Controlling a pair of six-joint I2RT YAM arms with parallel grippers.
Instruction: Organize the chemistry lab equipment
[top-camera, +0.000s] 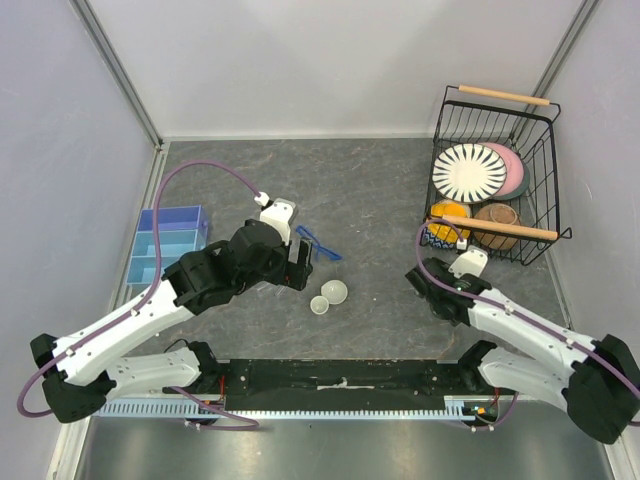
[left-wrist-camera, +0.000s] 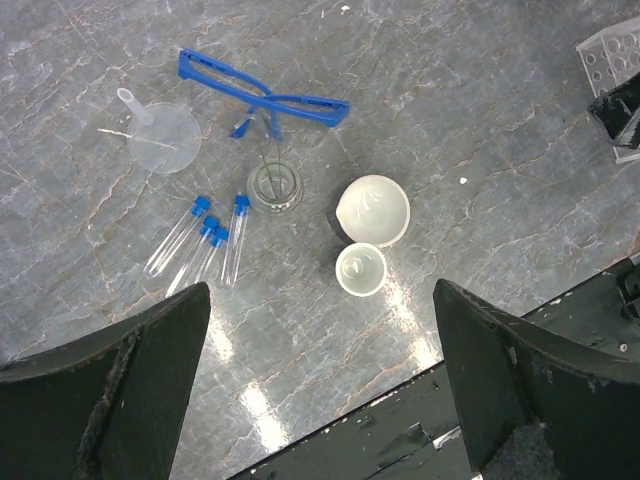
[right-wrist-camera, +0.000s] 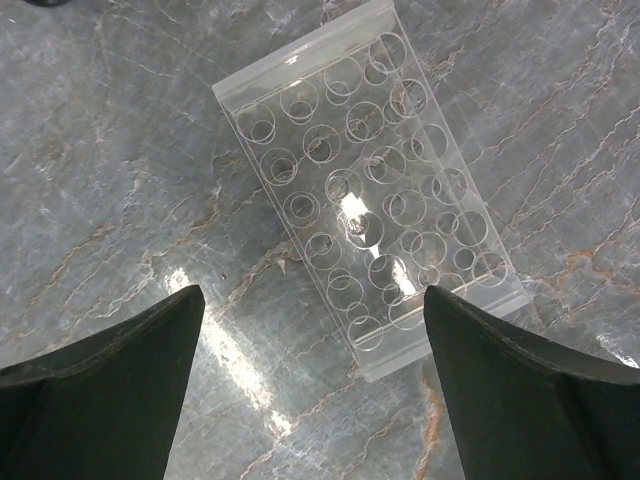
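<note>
1. Found the left gripper (left-wrist-camera: 320, 290) hanging above the grey table (left-wrist-camera: 480, 120), fingers spread wide and nothing between them.
2. Saw, in the left wrist view, the smaller dish (left-wrist-camera: 360, 269) lying at 12 o'clock from that pincer, just ahead of the gap between the fingertips.
3. Saw the larger dish (left-wrist-camera: 373, 210) just beyond it, also at 12 o'clock, rim touching or all but touching the smaller one.
4. Counted 3 blue-capped tubes (left-wrist-camera: 205, 240) lying side by side on the table at 11 o'clock, just ahead of the left finger, caps pointing away from the pincer.
5. Noted a small glass jar (left-wrist-camera: 273, 188) standing upright between the tubes and the larger dish, and a clear funnel (left-wrist-camera: 165, 138) lying farther out at 10 o'clock.
6. Placed the safety glasses (left-wrist-camera: 262, 95) farthest out, near 12 o'clock, just beyond the jar, blue frame resting on the table.
7. Found the right gripper (right-wrist-camera: 312, 295) likewise wide open, gripping nothing.
8. Saw the tube rack (right-wrist-camera: 370, 185) lying flat on the table below it, at 12 o'clock, set on a slant from 11 to 1, its near corner reaching in between the fingertips; could not tell any contact with either finger.
9. Caught a corner of that rack at 2 o'clock in the left wrist view, well apart from the dishes.
10. Noted, in the top view, a black wire basket (top-camera: 545, 180) with plates (top-camera: 470, 172) at 1 o'clock from the right pincer, and a blue tray (top-camera: 165, 245) at 9 o'clock from the left one.
</note>
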